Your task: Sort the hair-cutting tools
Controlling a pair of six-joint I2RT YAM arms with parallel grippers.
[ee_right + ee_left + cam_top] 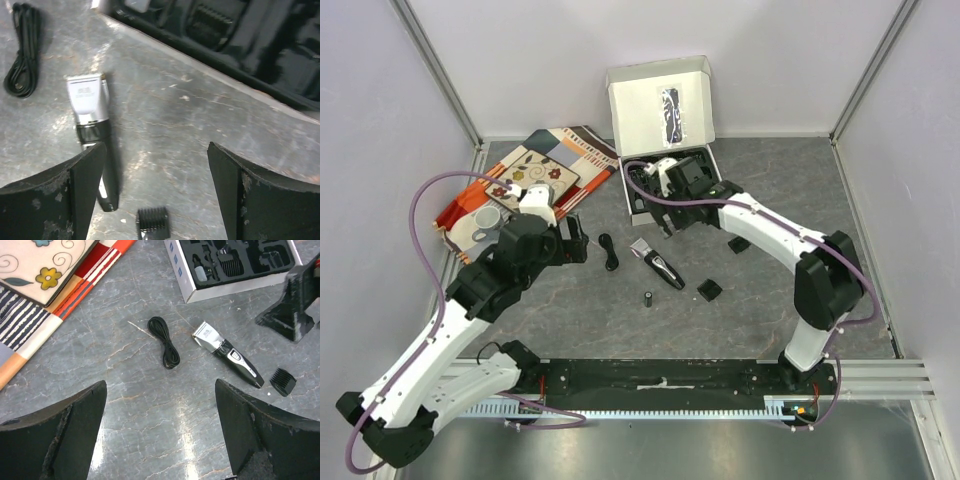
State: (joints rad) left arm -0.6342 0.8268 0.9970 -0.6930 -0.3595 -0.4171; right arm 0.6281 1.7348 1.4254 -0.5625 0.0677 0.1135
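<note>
A grey marbled surface (570, 310), pale walls closing in on three sides. Over it the left gripper (161, 390) hangs with its fingers spread wide, only bare stone between them, and there's open room ahead up to the coiled black cord (165, 342). The right gripper (156, 150) is spread wide too and grips nothing. It hovers just off the near edge of the white box (186, 275).

Between the two lies the clipper (227, 352), flat on the diagonal mid-surface, silver head toward the box, black body with a silver strip. In the right wrist view its handle runs just beside one finger. The cord sits to its left, apart from it. A ribbed comb attachment (283, 381) lies just beside the clipper's tail, and a tiny cylinder (647, 298) stands near it on the arms' side. Another black piece (739, 243) lies by the right arm, too small to make out. The box's tray (250, 260) holds dark shapes, blurred up close. Far left, a cup (488, 218) sits on a patterned cloth (555, 165).
</note>
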